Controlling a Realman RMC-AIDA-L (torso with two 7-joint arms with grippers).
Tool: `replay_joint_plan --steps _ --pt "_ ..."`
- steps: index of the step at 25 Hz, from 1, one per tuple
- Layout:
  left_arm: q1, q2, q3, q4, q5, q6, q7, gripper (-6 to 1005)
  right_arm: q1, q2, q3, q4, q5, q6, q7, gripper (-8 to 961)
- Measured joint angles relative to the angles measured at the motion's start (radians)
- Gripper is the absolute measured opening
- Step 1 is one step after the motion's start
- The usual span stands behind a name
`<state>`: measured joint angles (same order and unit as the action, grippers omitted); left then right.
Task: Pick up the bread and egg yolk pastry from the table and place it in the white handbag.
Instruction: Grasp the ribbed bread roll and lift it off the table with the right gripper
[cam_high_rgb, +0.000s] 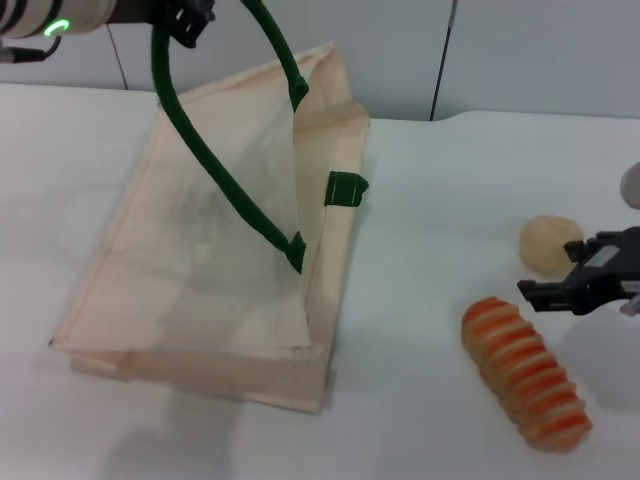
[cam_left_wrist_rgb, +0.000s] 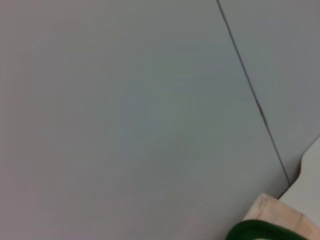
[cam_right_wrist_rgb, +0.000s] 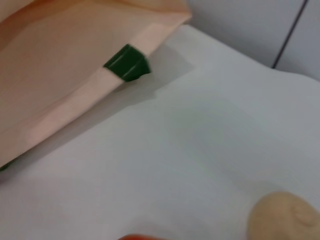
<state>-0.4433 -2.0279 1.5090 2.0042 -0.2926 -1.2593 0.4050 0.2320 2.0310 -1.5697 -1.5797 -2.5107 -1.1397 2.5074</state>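
The left tool (cam_high_rgb: 190, 22) gripped the white handbag (cam_high_rgb: 200, 260) by its green handle (cam_high_rgb: 195, 140). The right tool (cam_high_rgb: 545, 292) hovered, fingers apart, between the egg yolk pastry (cam_high_rgb: 549, 243) and the bread (cam_high_rgb: 525, 370) on the tabletop (cam_high_rgb: 420, 300).

left gripper (cam_high_rgb: 190, 22): cut off by the head view's top edge; whether its fingers were open or closed could not be told.
right gripper (cam_high_rgb: 548, 292): arm cut off at the head view's right edge.
green rope handle (cam_high_rgb: 215, 170): its top ran out of the head view; only a sliver (cam_left_wrist_rgb: 265, 231) showed in the left wrist view.
white handbag (cam_right_wrist_rgb: 55, 85): mostly cropped in the right wrist view.
egg yolk pastry (cam_right_wrist_rgb: 283, 217): clipped at that picture's edge.
bread (cam_right_wrist_rgb: 140, 237): only a blurred orange sliver there.
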Motion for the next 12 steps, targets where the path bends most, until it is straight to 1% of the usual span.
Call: replay_joint_plan --steps 6,12 --pt "0.0 0.0 -0.001 -0.01 0.0 0.002 0.0 139 0.04 0.001 -0.012 -0.01 -0.004 -0.115 0.012 786" --pt "0.0 0.0 -0.001 -0.012 0.0 0.003 0.0 136 0.047 0.001 -0.021 -0.01 -0.004 -0.179 0.025 786"
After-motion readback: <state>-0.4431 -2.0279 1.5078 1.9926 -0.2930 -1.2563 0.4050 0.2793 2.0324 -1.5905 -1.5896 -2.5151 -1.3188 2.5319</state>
